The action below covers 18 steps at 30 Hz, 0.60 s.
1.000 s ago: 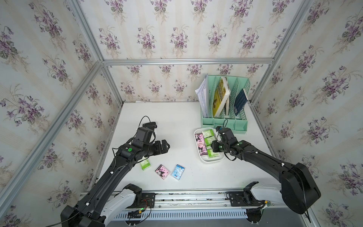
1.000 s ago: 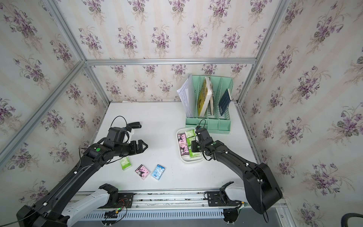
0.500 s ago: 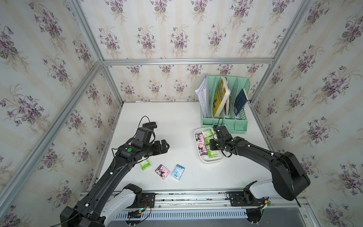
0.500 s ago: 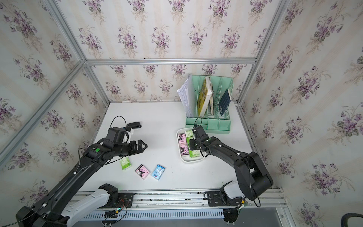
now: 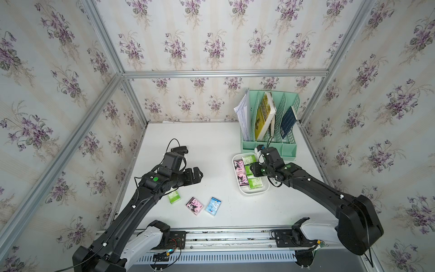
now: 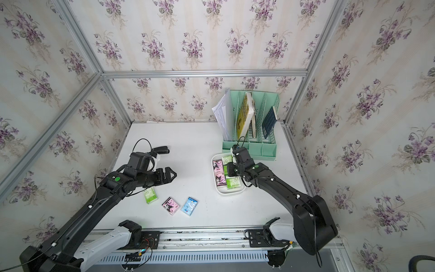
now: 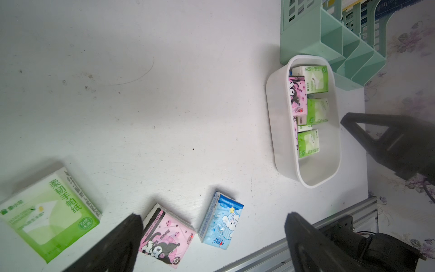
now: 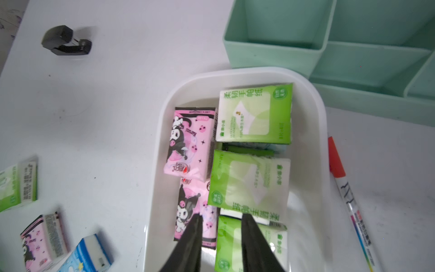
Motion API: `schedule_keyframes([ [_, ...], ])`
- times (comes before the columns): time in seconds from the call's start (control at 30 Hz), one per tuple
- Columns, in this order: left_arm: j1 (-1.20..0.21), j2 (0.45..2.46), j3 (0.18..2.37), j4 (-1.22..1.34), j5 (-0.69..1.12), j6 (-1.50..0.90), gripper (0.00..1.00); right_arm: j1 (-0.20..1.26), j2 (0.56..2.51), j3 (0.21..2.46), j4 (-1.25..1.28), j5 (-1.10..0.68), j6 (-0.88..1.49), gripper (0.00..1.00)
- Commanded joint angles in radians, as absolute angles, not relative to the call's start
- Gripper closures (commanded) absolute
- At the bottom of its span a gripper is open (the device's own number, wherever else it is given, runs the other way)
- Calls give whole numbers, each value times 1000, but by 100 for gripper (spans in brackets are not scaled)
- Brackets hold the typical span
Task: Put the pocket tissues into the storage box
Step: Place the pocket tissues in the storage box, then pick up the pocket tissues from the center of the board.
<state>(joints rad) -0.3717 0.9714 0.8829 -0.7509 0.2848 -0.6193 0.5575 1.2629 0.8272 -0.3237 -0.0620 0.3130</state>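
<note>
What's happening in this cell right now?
The right end effector is over the storage box, jaws parted and empty, above the pink and green pocket tissues already inside. Three packs lie on the table: a green pack, a pink pack and a blue pack. The left end effector hovers open near the green one.

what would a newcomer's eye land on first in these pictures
The white storage box on the table's right side, part filled with green and pink tissue packs, with the right gripper poised over it, jaws slightly apart. Next, three loose ones in a row near the front edge: a green pack, a pink pack and a blue pack. Behind the box stands a mint green desk organizer holding books and papers.
</note>
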Motion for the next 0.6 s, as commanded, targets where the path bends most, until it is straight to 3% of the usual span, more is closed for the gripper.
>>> schedule_keyframes([
  [0.0,-371,973,893,-746,281,-626,1,611,1215,833,-371,-144,267,54],
  [0.1,-371,965,894,-742,272,-638,1,714,1208,833,-371,-209,193,46],
  [0.3,-371,932,896,-767,224,-657,1,876,1323,839,-367,-299,121,42],
  [0.57,-370,889,890,-789,179,-683,1,949,1530,879,-303,-400,105,39],
])
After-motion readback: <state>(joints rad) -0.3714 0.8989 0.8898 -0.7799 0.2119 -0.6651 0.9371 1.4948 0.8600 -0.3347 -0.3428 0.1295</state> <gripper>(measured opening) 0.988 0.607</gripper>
